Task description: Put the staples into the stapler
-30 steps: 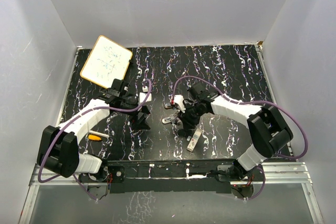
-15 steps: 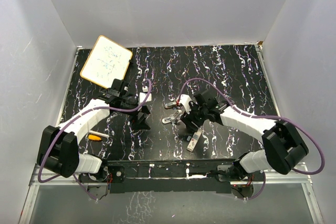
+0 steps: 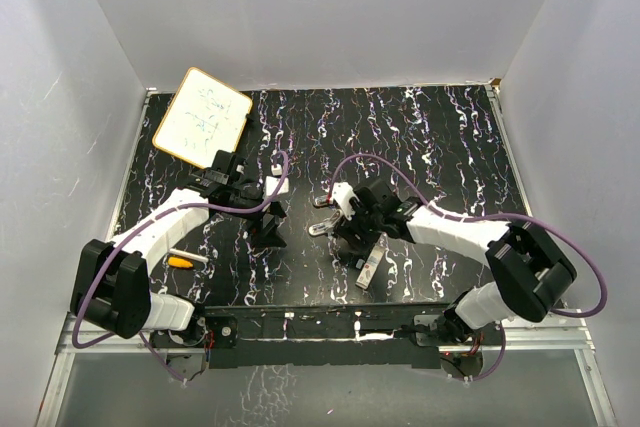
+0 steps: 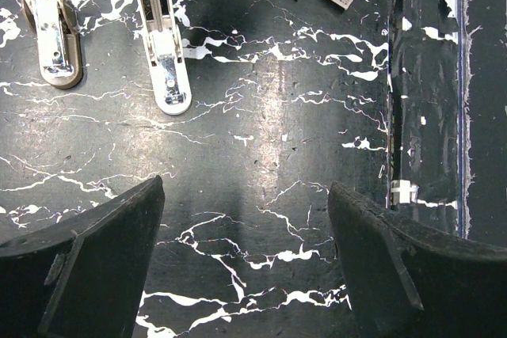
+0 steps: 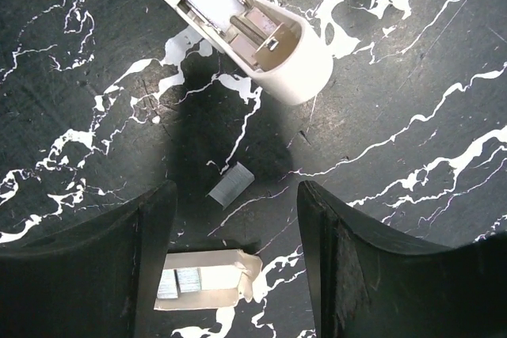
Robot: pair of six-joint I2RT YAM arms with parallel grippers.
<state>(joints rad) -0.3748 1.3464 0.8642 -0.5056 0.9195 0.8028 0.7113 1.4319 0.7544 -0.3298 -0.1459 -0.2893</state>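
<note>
**Item: staples and stapler, loading in progress.**

**Status.** Opening is done. The cream plastic-and-metal stapler (image 5: 269, 41) lies hinged wide on the black, white-veined marble-pattern table (image 5: 412, 116), its magazine channel facing up. Loading is not yet done. No strip shows in the part of the channel that is in view, though the far length runs out of the picture. Judged remaining: pick up a strip, seat it in the channel, shut the stapler.

**Location.** The stapler sits mid-table, a little right of centre. One short silvery-grey strip of staples (image 5: 230, 182) lies loose and flat on the table just near of the stapler's rounded end, apart from it. The small whitish-grey cardboard sliding box (image 5: 207, 278) lies nearer again, slid open, with more strips visible inside.

**Appearance.** The loose strip is a small, thin, ridged block turned at an angle to the channel. It is likely awkward to pinch because it lies so flat.

**Pincers.** The right pincer (image 5: 236, 195) hangs over the loose strip with its fingers apart and nothing between them. The left pincer (image 4: 245, 191) stands wide apart and empty over bare table left of the stapler.
</note>
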